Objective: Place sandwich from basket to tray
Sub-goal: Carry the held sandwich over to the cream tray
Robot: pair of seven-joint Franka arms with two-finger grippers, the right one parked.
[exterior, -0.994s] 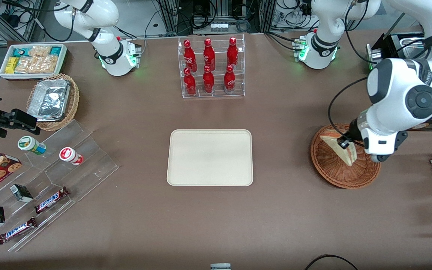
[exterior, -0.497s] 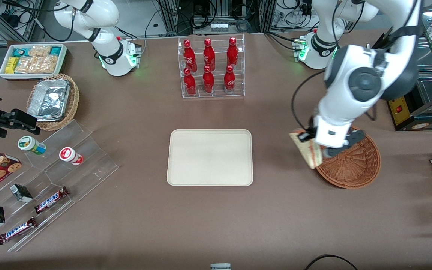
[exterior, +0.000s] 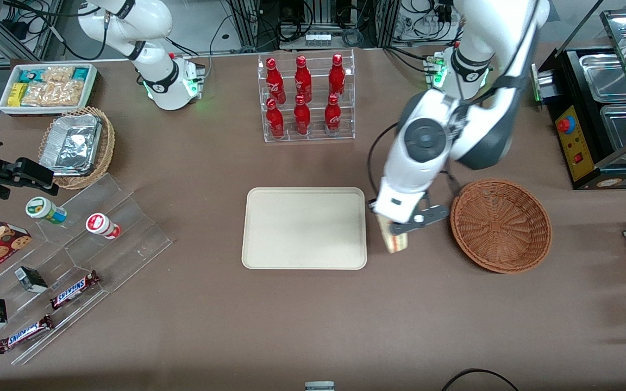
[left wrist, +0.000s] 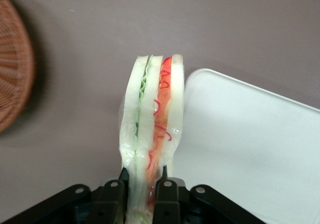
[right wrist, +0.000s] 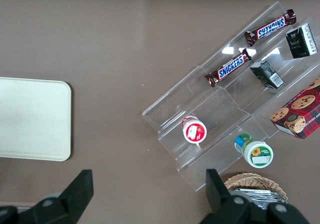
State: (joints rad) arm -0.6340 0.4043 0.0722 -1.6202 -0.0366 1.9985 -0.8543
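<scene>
My gripper (exterior: pixel 394 231) hangs in the air between the tray (exterior: pixel 304 228) and the basket (exterior: pixel 500 225), shut on the sandwich (exterior: pixel 393 240). The wrist view shows the sandwich (left wrist: pixel 150 134) as a wrapped wedge of white bread with green and red layers, squeezed between the two black fingers (left wrist: pixel 114 194) of my gripper (left wrist: pixel 143 181). Beneath it lies bare brown table, with the cream tray's rounded corner (left wrist: pixel 250 149) just beside it and the reddish wicker basket (left wrist: pixel 12 79) farther off. The basket holds nothing.
A clear rack of red bottles (exterior: pixel 305 98) stands farther from the camera than the tray. A stepped acrylic stand (exterior: pixel 74 260) with snack bars and cups, a tan foil basket (exterior: pixel 76 146) and a white snack bin (exterior: pixel 47 87) lie toward the parked arm's end.
The gripper has carried the sandwich out of the basket and across the table toward the tray, and now hangs just short of the tray's edge. The basket is left with nothing in it.
</scene>
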